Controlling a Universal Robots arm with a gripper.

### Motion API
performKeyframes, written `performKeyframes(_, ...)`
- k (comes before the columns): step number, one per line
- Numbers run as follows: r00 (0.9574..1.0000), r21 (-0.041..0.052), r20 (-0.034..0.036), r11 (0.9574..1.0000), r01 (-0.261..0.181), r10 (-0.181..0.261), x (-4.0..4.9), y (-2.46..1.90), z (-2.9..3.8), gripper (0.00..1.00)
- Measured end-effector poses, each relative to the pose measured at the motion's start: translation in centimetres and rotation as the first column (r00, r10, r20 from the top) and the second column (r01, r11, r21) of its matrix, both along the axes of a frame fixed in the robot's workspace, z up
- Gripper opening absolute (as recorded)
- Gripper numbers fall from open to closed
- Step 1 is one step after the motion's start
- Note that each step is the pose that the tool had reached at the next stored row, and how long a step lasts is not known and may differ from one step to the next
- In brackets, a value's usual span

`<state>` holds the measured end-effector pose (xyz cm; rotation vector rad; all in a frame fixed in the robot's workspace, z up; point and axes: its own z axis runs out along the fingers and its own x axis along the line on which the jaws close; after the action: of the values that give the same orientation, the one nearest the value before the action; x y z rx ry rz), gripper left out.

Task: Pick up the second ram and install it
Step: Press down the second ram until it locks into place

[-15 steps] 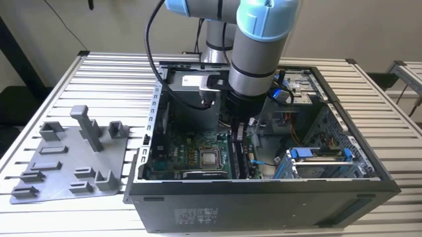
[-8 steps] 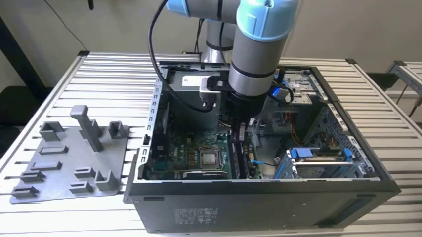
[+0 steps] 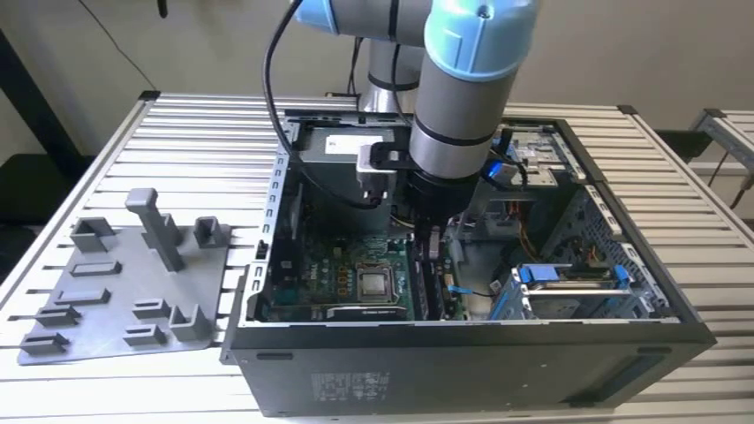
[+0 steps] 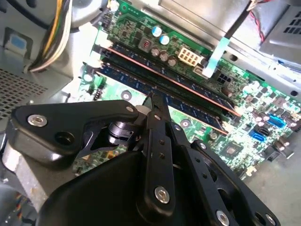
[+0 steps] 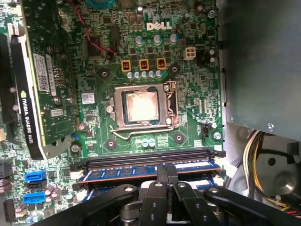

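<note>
Inside the open computer case [image 3: 659, 305] my gripper [image 3: 426, 237] reaches down to the memory slots on the green motherboard [image 5: 188, 94]. The second ram [image 4: 197, 110] is a long dark stick with blue labels, standing in the slot nearer the gripper, alongside another stick [image 4: 188, 80]. It also shows in the first wrist view as the second ram [image 5: 122, 173]. My gripper [image 4: 153, 98] is shut, its fingers pressed together with nothing between them. In both wrist views the tips of the gripper [image 5: 167, 170] sit on or just above the stick's top edge near its middle; contact is unclear.
A grey plastic tray with upright posts [image 3: 130, 274] lies on the slatted table at the exterior view's left. Inside the case are the processor socket [image 5: 139, 107], a graphics card [image 5: 40, 70], cable bundles [image 4: 51, 37] and a blue drive bracket [image 3: 566, 276].
</note>
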<state>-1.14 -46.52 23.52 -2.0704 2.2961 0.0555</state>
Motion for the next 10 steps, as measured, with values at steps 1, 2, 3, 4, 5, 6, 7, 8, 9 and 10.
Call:
performKeyframes(1,1.0000,0.0000,0.0000,1.0000,0.000,0.000,0.00,-0.14,0.00,0.11)
performKeyframes(2,1.0000,0.0001,0.0001,1.0000,0.000,0.000,0.00,-0.30,-0.01,0.11)
performKeyframes(3,1.0000,0.0000,0.0000,1.0000,-0.001,0.001,0.00,-0.51,-0.01,0.11)
performKeyframes(4,1.0000,0.0000,0.0000,1.0000,-0.002,0.002,0.00,-0.72,-0.01,0.11)
performKeyframes(5,1.0000,0.0000,0.0000,1.0000,-0.003,0.003,0.00,-0.89,-0.01,0.11)
performKeyframes(6,1.0000,0.0000,0.0001,1.0000,-0.005,0.005,0.00,-1.04,-0.01,0.11)
performKeyframes(7,1.0000,0.0001,0.0001,1.0000,-0.007,0.007,0.00,-1.19,-0.01,0.11)
performKeyframes(8,1.0000,0.0001,0.0000,1.0000,-0.009,0.009,0.00,-1.37,-0.01,0.11)
performKeyframes(9,1.0000,0.0002,0.0000,1.0000,-0.009,0.009,0.00,-1.60,-0.02,0.11)
performKeyframes(10,1.0000,0.0001,0.0000,1.0000,-0.009,0.009,0.00,-1.79,-0.02,0.11)
